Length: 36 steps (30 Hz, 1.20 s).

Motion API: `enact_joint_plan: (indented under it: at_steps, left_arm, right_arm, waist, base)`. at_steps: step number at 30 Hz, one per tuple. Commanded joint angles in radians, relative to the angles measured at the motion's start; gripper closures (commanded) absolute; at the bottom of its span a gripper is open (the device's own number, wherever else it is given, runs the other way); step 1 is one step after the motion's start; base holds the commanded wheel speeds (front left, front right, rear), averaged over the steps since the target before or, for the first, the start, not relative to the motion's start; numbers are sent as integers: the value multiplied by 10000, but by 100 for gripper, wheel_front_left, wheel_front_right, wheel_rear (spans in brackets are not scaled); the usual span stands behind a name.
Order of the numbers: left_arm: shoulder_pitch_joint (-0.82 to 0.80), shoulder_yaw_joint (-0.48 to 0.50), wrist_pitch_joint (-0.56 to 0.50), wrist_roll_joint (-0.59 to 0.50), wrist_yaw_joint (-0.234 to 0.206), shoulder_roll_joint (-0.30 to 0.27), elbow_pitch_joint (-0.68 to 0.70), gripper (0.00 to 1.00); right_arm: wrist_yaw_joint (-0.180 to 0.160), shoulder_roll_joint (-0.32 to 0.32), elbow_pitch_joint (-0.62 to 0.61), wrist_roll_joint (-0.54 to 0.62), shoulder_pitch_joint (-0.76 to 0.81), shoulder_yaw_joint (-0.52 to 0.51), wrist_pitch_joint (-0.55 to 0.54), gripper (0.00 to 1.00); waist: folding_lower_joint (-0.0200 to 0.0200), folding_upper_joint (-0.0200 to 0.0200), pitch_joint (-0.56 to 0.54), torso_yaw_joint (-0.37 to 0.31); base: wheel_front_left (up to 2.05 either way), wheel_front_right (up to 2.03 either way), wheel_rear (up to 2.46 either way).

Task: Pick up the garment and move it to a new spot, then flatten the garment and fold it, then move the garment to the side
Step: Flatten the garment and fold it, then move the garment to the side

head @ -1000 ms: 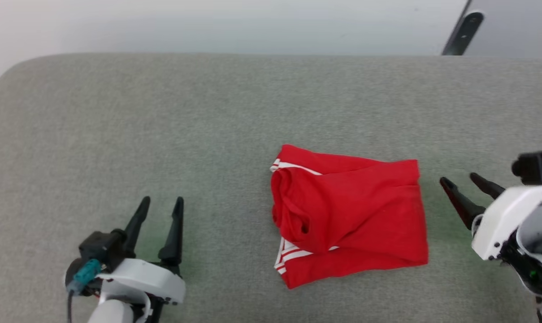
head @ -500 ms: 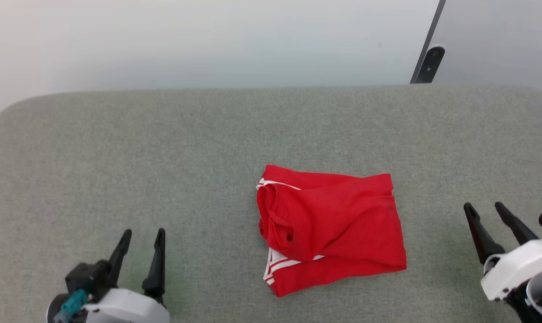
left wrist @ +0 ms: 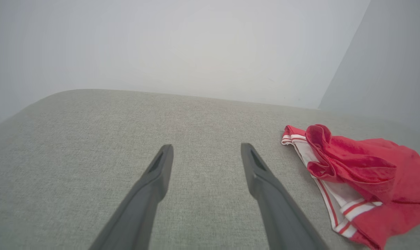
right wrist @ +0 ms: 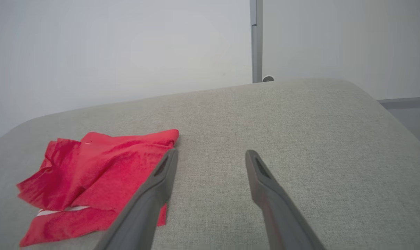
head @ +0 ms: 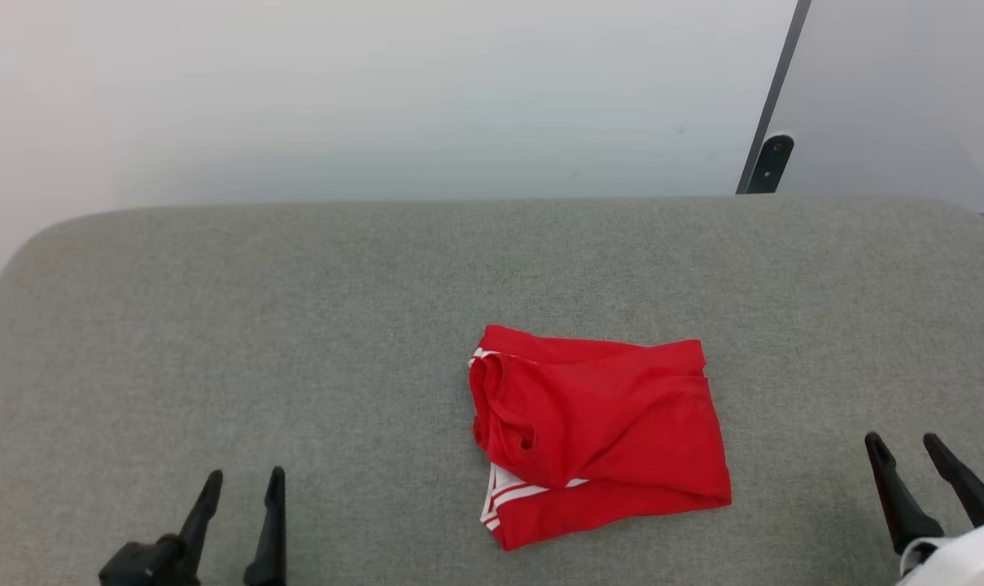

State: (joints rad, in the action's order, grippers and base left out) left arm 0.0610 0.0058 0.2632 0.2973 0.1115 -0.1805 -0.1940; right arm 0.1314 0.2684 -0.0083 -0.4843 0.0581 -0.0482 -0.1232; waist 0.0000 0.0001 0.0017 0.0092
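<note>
The garment (head: 601, 439) lies folded into a compact red bundle on the grey cushioned surface (head: 296, 325), with white-and-red striped trim showing at its left edge. The left wrist view has the garment (left wrist: 355, 173) at the right; the right wrist view has the garment (right wrist: 98, 173) at the left. My left gripper (head: 243, 488) stands open at the lower left, well clear of the cloth, nothing between its fingers. My right gripper (head: 907, 452) is open at the lower right, also apart from the cloth and empty.
The cushioned surface has rounded far corners and ends at a pale wall (head: 378, 98). A dark vertical post with a bracket (head: 767, 163) stands behind the far right edge. Bare grey fabric stretches to the left of the garment.
The head camera has tilted up, so the surface and garment sit lower in the picture. Both grippers have drawn back toward the bottom edge, still open. The garment keeps its shape.
</note>
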Motion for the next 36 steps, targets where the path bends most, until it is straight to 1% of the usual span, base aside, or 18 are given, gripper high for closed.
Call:
enact_joint_plan:
  at_steps: [1,11,16,23,26,29,31,36]
  left_arm:
    - [148,35,-24,-13,-73,-30,94,0]
    - [1128,94,-297,27,-426,-47,1271,0]
    - [1279,66,-486,66,-563,-33,1650,0]
    - [1203,-50,-661,70,-621,-62,1871,0]
    - [1126,-137,-668,88,-641,-2,1924,0]
    - [1031,-233,-641,101,-641,78,1904,0]
    - [943,-299,-604,145,-616,134,1842,0]
    - [511,-533,-475,204,-496,283,1559,0]
  right_arm:
    - [-9,-54,-139,48,161,-94,-48,0]
    - [-11,-482,-1240,144,1123,-646,-518,0]
    - [-9,-613,-1405,142,1199,-804,-674,0]
    - [-9,-633,-1437,116,1143,-841,-778,0]
    - [-11,-573,-1469,116,1019,-683,-903,0]
    - [-9,-386,-1457,118,579,-342,-1231,0]
    - [-9,-247,-1343,100,121,-35,-1553,0]
    - [-11,337,-751,81,-1444,837,-2614,0]
  waist:
    - [0,-1,-59,-7]
    - [0,-1,-88,24]
    - [0,-1,-67,62]
    - [0,-1,-49,146]
    - [0,-1,-29,255]
    - [0,-1,101,403]
    - [0,-1,242,511]
    - [0,-1,704,933]
  base:
    - [0,0,0]
    - [0,0,0]
    - [0,0,0]
    - [0,0,0]
    - [0,0,0]
    - [0,0,0]
    - [0,0,0]
    - [0,0,0]
